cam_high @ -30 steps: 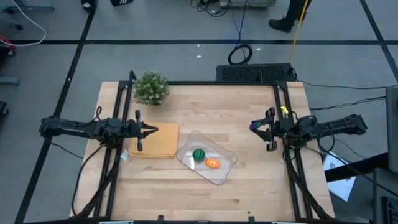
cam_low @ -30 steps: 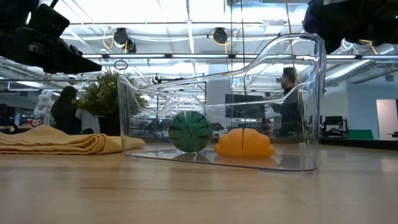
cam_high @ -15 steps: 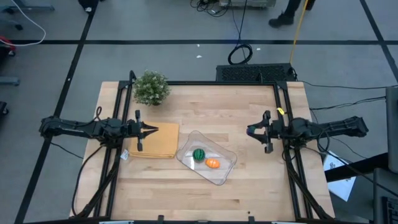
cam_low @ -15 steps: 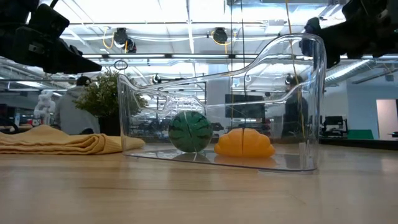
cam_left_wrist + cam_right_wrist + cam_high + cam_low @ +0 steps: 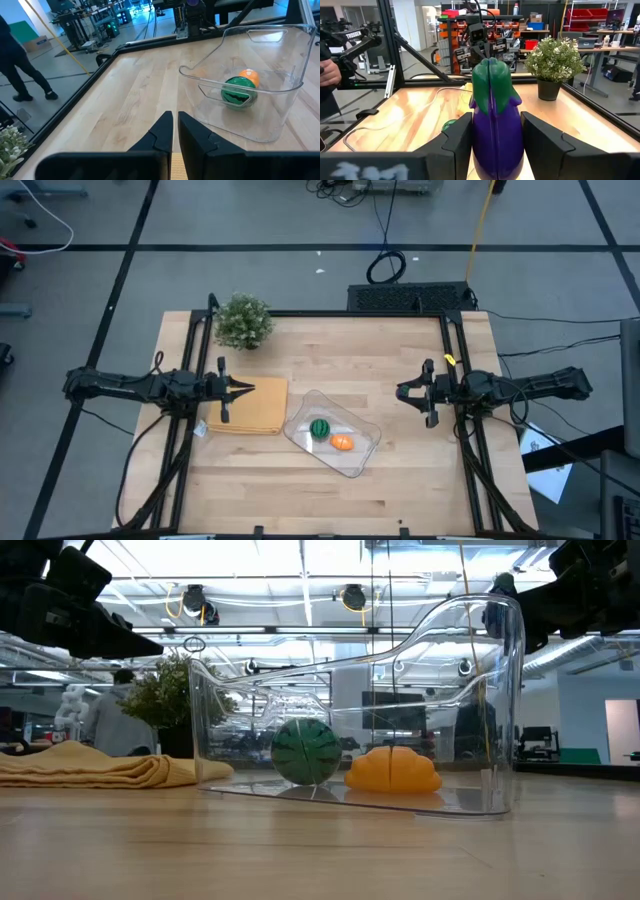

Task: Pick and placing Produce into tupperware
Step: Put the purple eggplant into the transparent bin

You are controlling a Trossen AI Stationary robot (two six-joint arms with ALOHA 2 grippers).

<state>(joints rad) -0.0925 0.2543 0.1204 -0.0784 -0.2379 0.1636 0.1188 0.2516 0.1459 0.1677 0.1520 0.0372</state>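
Observation:
The clear tupperware (image 5: 333, 434) lies on the table's middle, with a green striped ball (image 5: 319, 428) and an orange oval (image 5: 342, 443) resting on its floor; both also show in the low view, the ball (image 5: 305, 750) and the oval (image 5: 392, 770). A purple piece with a green cap (image 5: 492, 115) sits in my right gripper (image 5: 403, 391), which hangs level near the table's right side, above the wood. My left gripper (image 5: 246, 388) waits shut over the tan pad (image 5: 247, 406), its fingers (image 5: 165, 131) pointing toward the tupperware (image 5: 250, 75). My right gripper pinches the purple piece by the two sides of its purple body (image 5: 481, 145) between its two fingers (image 5: 457, 142). The fingers come level from the table's right side. The green-capped end (image 5: 492, 85) shows past the fingertips. The piece is lifted clear of the table.
A small potted plant (image 5: 243, 321) stands at the table's far left corner. Black frame rails (image 5: 452, 350) run along the left and right sides. Bare wood (image 5: 390, 360) lies between the right gripper and the tupperware. A person moves in the room behind the table.
My right gripper has tipped down to level and shifted slightly toward the table's left with the purple piece still between its fingers; over the last half second it has kept still.

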